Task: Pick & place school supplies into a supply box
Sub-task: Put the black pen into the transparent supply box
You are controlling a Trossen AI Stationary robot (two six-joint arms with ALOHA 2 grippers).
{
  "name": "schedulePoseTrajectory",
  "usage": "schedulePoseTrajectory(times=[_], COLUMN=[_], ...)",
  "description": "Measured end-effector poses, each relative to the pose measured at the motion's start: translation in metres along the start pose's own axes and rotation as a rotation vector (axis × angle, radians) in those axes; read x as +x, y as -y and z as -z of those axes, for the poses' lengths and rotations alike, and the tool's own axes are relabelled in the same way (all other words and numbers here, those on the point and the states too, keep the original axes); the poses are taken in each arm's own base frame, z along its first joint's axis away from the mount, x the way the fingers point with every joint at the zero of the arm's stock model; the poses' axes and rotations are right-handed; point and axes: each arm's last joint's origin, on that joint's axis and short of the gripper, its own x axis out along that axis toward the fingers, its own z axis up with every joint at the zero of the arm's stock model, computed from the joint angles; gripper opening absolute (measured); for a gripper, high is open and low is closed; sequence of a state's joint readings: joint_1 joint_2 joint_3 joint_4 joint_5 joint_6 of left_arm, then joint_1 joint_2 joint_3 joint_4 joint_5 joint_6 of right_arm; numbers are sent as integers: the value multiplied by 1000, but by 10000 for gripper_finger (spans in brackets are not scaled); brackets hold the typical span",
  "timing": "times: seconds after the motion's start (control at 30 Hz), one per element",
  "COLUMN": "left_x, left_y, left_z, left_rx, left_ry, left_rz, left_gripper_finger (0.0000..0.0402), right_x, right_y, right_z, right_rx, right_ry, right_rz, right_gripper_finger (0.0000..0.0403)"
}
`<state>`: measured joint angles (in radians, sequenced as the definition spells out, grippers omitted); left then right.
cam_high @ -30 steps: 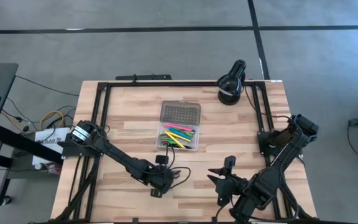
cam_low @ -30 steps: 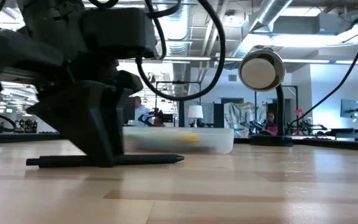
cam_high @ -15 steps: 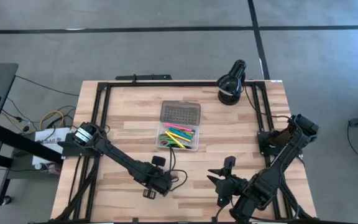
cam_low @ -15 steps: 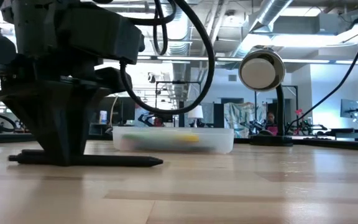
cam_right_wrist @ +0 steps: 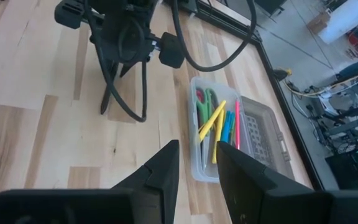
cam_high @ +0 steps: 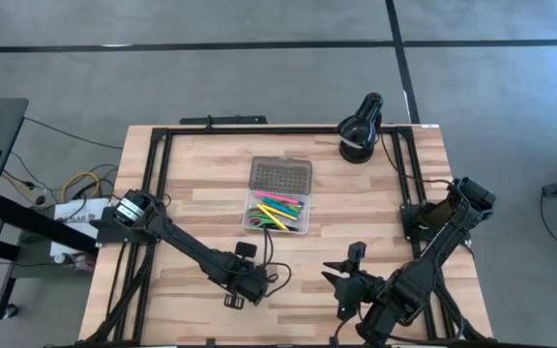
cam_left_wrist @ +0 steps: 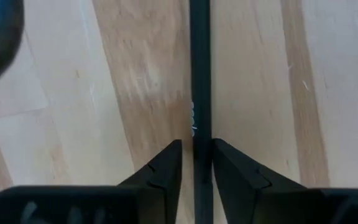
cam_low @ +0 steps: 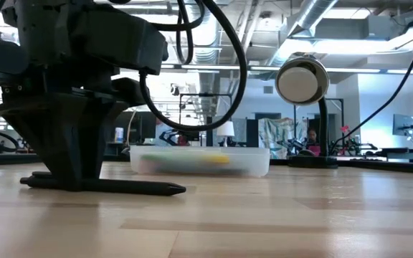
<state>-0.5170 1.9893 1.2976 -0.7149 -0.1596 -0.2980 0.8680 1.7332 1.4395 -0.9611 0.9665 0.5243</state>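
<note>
A black pen point(cam_low: 127, 186) lies near the table's near edge, under my left gripper point(cam_high: 240, 290), whose fingers point down and are part open around it. In the left wrist view the pen point(cam_left_wrist: 199, 74) runs straight out between my two fingers. The supply box point(cam_high: 280, 215), a clear tray with its dotted lid point(cam_high: 280, 176) folded open, rests on the table's middle and holds coloured pens and green scissors point(cam_right_wrist: 205, 102). My right gripper point(cam_high: 351, 275) waits open near the near right edge, touching nothing. My left gripper has the black pen's barrel point(cam_left_wrist: 199, 134) between its two fingers, nearer the blunt end than the tip. The fingers point(cam_low: 70, 168) come from above, pointing down, and lie across the pen. The pen sits almost level, with its pointed tip point(cam_low: 178, 190) on the table.
A black round lamp point(cam_high: 361, 126) stands at the far right corner, and shows in the low view point(cam_low: 302, 80) behind the box point(cam_low: 199, 161). A black frame point(cam_high: 162, 145) runs around the table's edge. Bare wood lies between the two grippers and the box.
My left gripper has risen a little and shifted slightly toward the table's left. The black pen has slid along the table with it and now sits slightly tilted, its blunt end a touch higher.
</note>
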Motion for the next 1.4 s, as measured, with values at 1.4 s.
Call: schedulePoseTrajectory(times=[1.4], left_x=[12], left_y=[-28], left_z=[-19], left_rx=[-60], left_ry=[152], left_rz=[55], left_gripper_finger=[139], right_x=[2], right_y=[-1], right_z=[-2], right_rx=[26], right_ry=[-3], right_rz=[-26], right_gripper_finger=[102])
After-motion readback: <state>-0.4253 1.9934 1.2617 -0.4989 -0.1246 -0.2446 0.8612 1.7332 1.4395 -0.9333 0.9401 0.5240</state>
